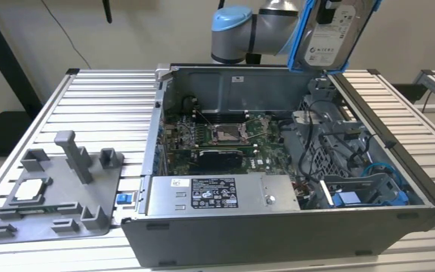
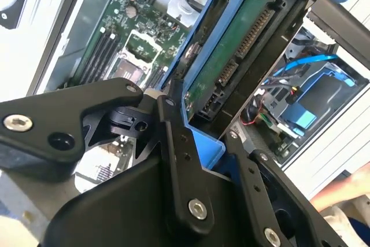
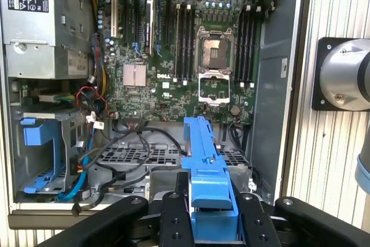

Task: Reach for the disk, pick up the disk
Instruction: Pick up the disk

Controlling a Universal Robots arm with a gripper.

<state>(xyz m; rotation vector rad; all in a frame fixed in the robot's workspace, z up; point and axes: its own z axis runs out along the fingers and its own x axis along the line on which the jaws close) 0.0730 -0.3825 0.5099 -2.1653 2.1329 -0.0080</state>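
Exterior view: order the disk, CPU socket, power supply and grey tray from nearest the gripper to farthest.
1. Disk, held in the gripper above the case.
2. CPU socket, case middle.
3. Power supply, case's near side.
4. Grey tray, outside the case, exterior view's left.

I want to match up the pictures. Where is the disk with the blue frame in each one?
Exterior view: the disk is held high over the open computer case, toward the exterior view's right.
Second wrist view: the disk shows its green circuit side, clamped in the hand.
First wrist view: the disk is edge-on between the hand's fingers.
Shared landmark: the empty processor socket.
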